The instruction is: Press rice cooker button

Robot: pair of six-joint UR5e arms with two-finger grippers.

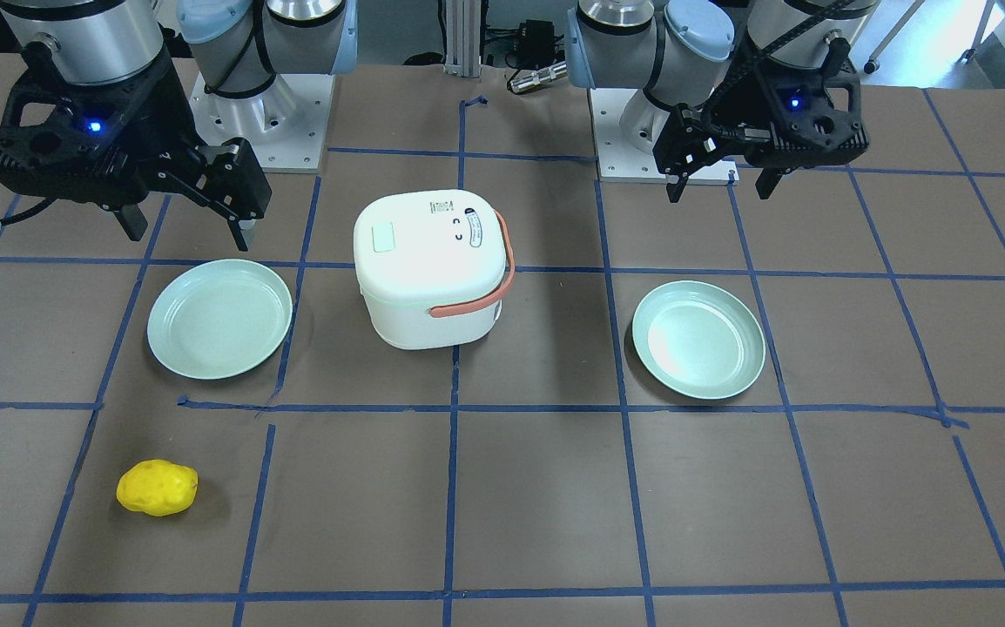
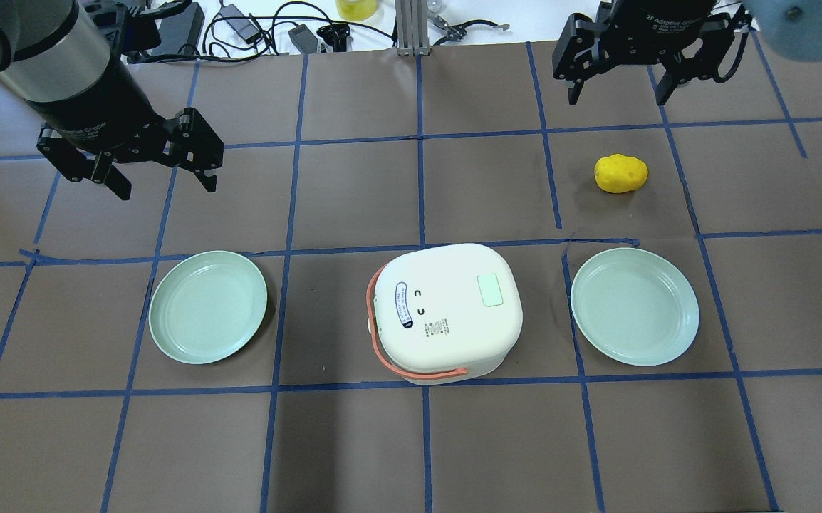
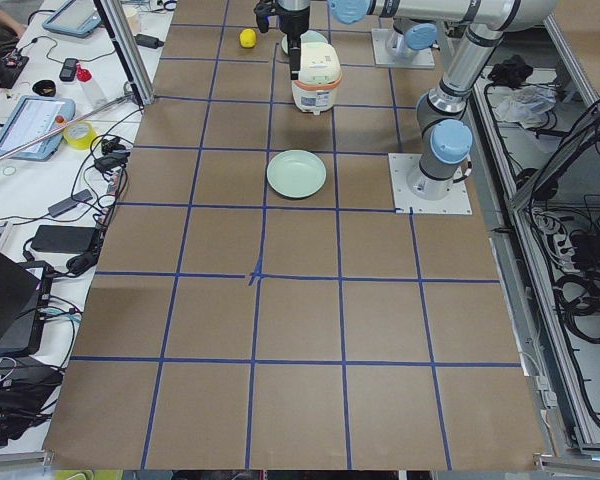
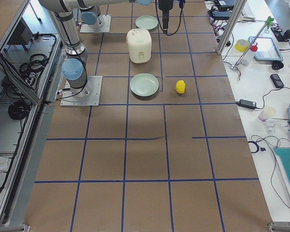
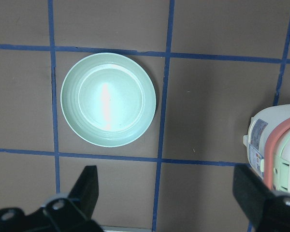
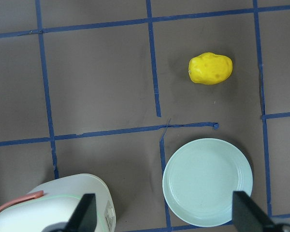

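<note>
Left arm (image 1: 781, 17) and right arm (image 1: 84, 30): silver tubes, pale-blue joint caps. Left gripper (image 1: 718, 193) and right gripper (image 1: 189, 237): black, 1 blue light each.

Bright, even ceiling light washes the table (image 2: 496, 456) and leaves only soft, diffuse shadows. A dim patch hugs the rice cooker (image 2: 446, 313) on its handle side, and broad faint bands darken the paper between the cooker and the robot. In the front-facing view the cooker's white lid runs close to overexposed. The plate (image 1: 711, 366) on the cooker's robot-left side carries a milky sheen there, and a narrow vertical streak of glare in the left wrist view. The tabletop is crisp throughout. The fingers (image 5: 87, 189) of the left gripper (image 5: 164, 176) and of the right gripper (image 6: 163, 205) read as soft-edged black shapes at the wrist frames' lower edges. In both side views the cooker is small and short on detail.
</note>
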